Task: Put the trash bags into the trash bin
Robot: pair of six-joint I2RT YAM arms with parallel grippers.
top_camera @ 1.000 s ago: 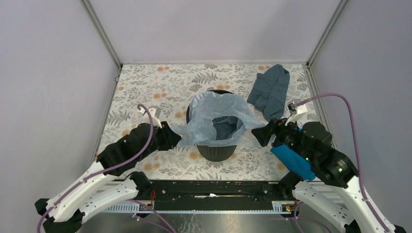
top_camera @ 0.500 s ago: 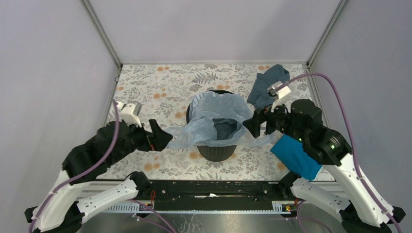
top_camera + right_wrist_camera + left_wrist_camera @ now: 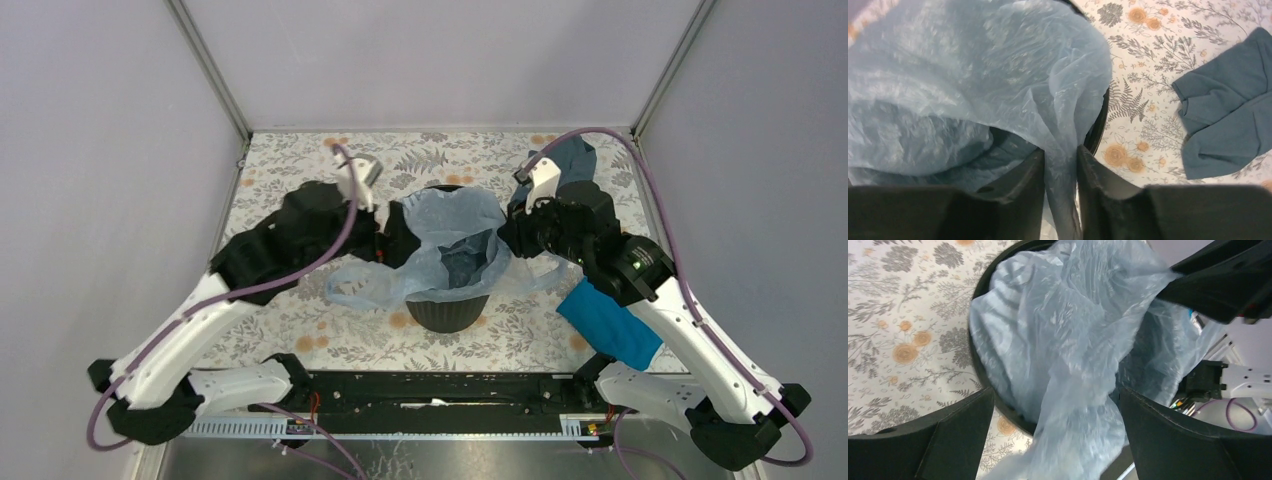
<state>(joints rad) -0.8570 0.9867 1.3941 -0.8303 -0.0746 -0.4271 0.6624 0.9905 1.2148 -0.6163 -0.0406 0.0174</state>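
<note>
Floral table (image 3: 300, 180), grey walls (image 3: 100, 150); right gripper (image 3: 1060, 154) pinches the trash bag (image 3: 440, 215), left gripper (image 3: 1056, 391) gapes open

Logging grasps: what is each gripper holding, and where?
Right gripper pinches the trash bag by its edge beside the trash bin rim; left gripper open, holding nothing.

We've got the thin, pale-blue see-through trash bag (image 3: 445, 235) all crumpled and draped over the mouth of the trash bin (image 3: 447, 312). Its middle sags inside, and one loose end spills down the left side onto the floral tabletop (image 3: 300, 180). The bin's round, black, ribbed and standing upright mid-table.
</note>
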